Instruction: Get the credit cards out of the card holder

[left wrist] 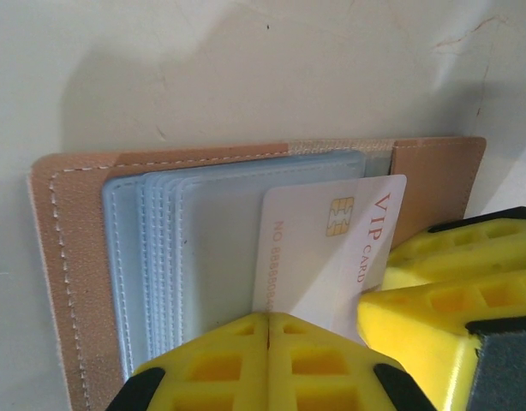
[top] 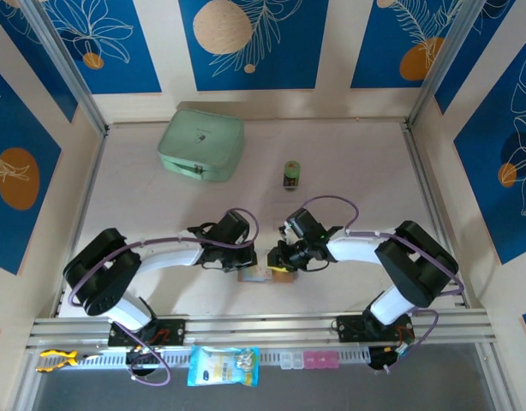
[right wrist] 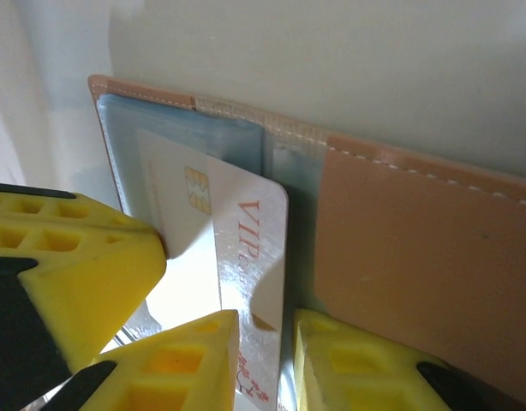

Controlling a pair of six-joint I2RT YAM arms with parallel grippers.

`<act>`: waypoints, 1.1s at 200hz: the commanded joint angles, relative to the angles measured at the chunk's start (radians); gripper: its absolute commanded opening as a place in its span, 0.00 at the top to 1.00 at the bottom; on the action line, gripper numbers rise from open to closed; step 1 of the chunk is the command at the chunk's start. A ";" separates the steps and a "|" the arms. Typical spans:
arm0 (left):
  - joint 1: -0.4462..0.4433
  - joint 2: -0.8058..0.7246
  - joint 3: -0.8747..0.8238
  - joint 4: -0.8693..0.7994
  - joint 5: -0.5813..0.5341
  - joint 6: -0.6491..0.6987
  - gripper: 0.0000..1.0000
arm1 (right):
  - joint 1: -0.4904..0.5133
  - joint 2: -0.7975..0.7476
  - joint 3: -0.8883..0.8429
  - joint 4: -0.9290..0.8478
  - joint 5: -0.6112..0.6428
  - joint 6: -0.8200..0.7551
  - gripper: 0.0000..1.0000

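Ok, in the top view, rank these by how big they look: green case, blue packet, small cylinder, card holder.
1. green case
2. blue packet
3. small cylinder
Unranked: card holder, mostly covered, so I can't rank it against the cylinder.

Left claw (top: 248,258) and right claw (top: 277,257) meet over the card holder (top: 261,276), near side of the desk (top: 357,163); mint-green case (top: 201,145) and small cylinder (top: 292,174) sit farther back.
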 commanded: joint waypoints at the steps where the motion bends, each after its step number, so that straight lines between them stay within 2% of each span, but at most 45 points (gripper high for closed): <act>1: -0.009 0.015 -0.024 -0.024 -0.002 0.000 1.00 | -0.010 0.025 -0.022 0.051 -0.054 0.023 0.78; 89: -0.005 -0.031 -0.025 -0.044 -0.031 -0.005 1.00 | -0.025 -0.005 -0.038 0.037 -0.048 0.016 0.89; 220: -0.001 -0.013 -0.049 -0.014 -0.020 -0.028 1.00 | -0.088 -0.155 0.028 -0.311 0.047 -0.115 0.93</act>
